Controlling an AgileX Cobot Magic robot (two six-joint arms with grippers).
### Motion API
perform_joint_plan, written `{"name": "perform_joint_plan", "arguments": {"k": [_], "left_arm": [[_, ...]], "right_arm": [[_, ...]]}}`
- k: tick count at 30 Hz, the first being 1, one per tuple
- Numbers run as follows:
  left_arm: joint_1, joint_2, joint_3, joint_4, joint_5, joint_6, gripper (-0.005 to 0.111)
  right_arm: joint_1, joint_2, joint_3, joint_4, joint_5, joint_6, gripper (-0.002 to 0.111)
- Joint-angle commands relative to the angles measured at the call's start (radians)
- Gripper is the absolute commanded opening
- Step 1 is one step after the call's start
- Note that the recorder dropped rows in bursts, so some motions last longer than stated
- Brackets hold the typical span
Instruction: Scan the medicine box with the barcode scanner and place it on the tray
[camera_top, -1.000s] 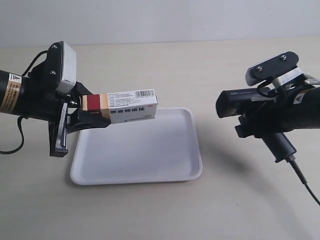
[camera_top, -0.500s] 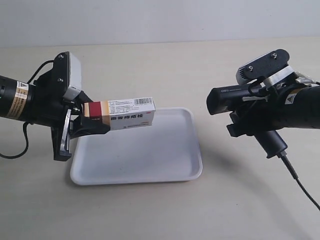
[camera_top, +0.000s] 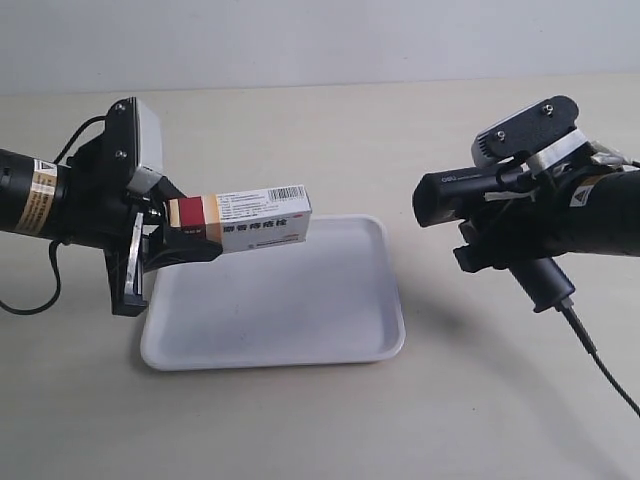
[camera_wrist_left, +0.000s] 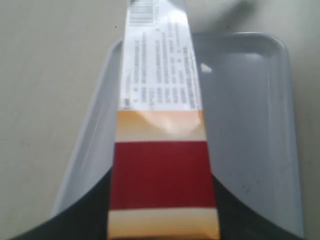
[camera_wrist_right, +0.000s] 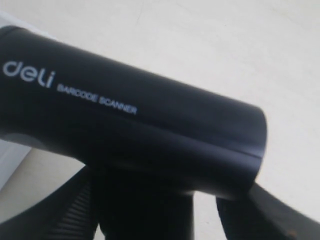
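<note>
The medicine box (camera_top: 243, 216) hangs above the left part of the white tray (camera_top: 290, 315), its barcode end pointing toward the scanner. My left gripper (camera_top: 172, 232) is shut on its dark red and tan end; in the left wrist view the medicine box (camera_wrist_left: 159, 125) runs away from the jaws over the tray (camera_wrist_left: 250, 100). My right gripper (camera_top: 520, 245) is shut on the handle of the black barcode scanner (camera_top: 470, 195), whose head faces the box from the right. The right wrist view is filled by the barcode scanner (camera_wrist_right: 130, 125).
The scanner's black cable (camera_top: 600, 360) trails down to the right across the beige tabletop (camera_top: 320, 420). A black cable (camera_top: 30, 290) loops beside the left arm. Bare table lies between the tray and the scanner.
The left gripper kept the box at about the same tilt, its barcode end slightly raised. The right arm with the scanner first moved left toward the box, then held nearly still.
</note>
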Motion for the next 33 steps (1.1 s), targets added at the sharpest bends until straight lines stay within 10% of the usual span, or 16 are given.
{"name": "perform_joint_plan", "arguments": {"k": [1,10,17,24,33], "left_arm": [[0.003,0.017,0.004,-0.04,-0.006,0.002,0.0],[0.003,0.217,0.004,-0.467,0.0,0.153,0.0],[-0.01,0.296,0.004,-0.525,0.021,0.24,0.003],[-0.047,0.324,0.004,-0.528,0.095,0.274,0.052],[-0.047,0.304,0.008,-0.528,0.139,0.227,0.091]], "right_arm": [[-0.023,0.008,-0.002,0.019,-0.09,-0.01,0.0],[-0.069,0.253,-0.068,0.142,-0.102,0.055,0.0],[-0.069,0.307,-0.104,0.142,-0.052,0.08,0.0],[-0.069,0.305,-0.104,0.164,-0.054,0.078,0.013],[-0.069,0.295,-0.104,0.158,-0.05,0.078,0.063]]}}
